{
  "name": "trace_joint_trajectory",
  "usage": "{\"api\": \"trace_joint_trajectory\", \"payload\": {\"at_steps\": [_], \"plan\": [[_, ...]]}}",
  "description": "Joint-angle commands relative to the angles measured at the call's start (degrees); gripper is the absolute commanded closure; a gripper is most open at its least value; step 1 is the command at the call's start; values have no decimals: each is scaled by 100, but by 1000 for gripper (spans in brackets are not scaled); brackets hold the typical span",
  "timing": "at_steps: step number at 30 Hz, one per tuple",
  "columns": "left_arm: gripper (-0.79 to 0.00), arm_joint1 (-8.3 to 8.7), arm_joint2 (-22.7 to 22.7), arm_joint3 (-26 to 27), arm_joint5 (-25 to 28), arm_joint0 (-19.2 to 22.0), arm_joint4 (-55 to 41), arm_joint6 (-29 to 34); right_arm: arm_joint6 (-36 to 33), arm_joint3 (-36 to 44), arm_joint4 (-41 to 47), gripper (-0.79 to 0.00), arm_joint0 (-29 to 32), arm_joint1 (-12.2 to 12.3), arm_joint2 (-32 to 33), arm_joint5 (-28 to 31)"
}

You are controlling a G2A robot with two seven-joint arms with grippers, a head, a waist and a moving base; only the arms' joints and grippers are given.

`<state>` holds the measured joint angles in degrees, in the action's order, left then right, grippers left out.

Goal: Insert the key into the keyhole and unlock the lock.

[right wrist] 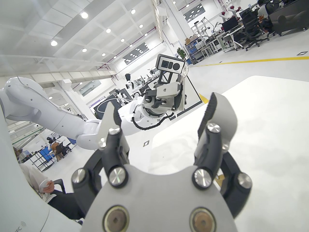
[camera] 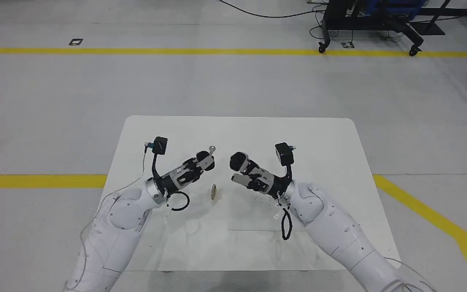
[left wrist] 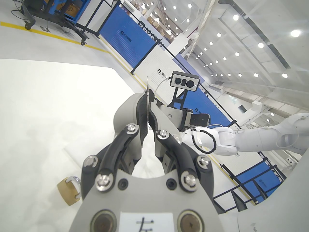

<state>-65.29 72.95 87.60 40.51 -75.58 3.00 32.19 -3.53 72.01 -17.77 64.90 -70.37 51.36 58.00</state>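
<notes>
The left gripper [left wrist: 147, 112] is clenched on a thin, stiff metal key [left wrist: 147, 84], seen edge-on at frame centre. The small brass padlock [camera: 213, 192] sits loose at mid-bench [camera: 314, 139]. It is probably dense and may slide, so the released right gripper [camera: 235, 169] should pinch its body.

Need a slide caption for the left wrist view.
Left gripper shut on the key above the table; the padlock lies on it, untouched.

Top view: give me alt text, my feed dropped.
The left pincer holds the key above a white table, facing the open right pincer. The brass lock sits on the table between the arms, apart from both.
</notes>
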Motion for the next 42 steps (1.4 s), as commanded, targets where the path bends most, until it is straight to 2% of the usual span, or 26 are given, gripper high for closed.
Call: {"api": "trace_joint_trajectory", "payload": {"at_steps": [1,3,8,10,12,14,16,20,23,25,27,28,29,30,31,33,36,42], "plan": [[0,-3,62,99,-135,-96,-207,-232,0,0,0,-785,0,0,0,0],[0,8,176,230,-288,-239,-567,-330,0,0,0,-785,0,0,0,0],[0,12,194,254,-305,-262,-623,-318,0,0,0,-785,0,0,0,0],[0,1,124,353,-490,-318,-616,-373,0,0,0,-785,0,0,0,0],[0,14,86,468,-724,-355,-692,-130,-123,37,-107,-785,-5,8,-3,-98],[0,63,139,552,-1055,-336,-982,525,-713,61,-336,-785,-88,63,-9,-63],[0,146,292,680,-1282,-292,-1137,1440,-1441,117,-651,-785,-178,178,113,0],[0,317,638,1050,-1641,-230,-893,2968,-2267,581,-531,-785,42,433,522,0],[0,400,724,1312,-1795,-194,-827,3771,-2720,878,-180,-785,248,587,782,-38],[0,426,670,1419,-1833,-161,-678,3997,-3104,1004,220,-785,336,656,794,-178],[0,427,512,1489,-1773,-135,-539,4022,-3672,1049,841,-736,314,716,717,-448],[0,430,385,1523,-1741,-119,-405,4133,-3928,1038,1081,-680,257,744,715,-586],[0,431,293,1538,-1725,-93,-320,4171,-4151,1031,1290,-566,206,766,703,-677],[0,430,192,1557,-1707,-73,-270,4211,-4329,994,1427,-511,151,783,696,-755],[0,431,109,1560,-1707,-47,-212,4254,-4460,959,1518,-385,103,794,684,-811],[0,432,4,1563,-1732,16,-80,4211,-4667,928,1756,-366,41,800,601,-798],[0,433,-112,1536,-1738,90,-20,4106,-4924,813,2139,-299,-71,801,474,-757],[0,449,-266,1451,-1685,199,-91,4074,-5194,668,2290,-311,-333,789,170,-918]]}}
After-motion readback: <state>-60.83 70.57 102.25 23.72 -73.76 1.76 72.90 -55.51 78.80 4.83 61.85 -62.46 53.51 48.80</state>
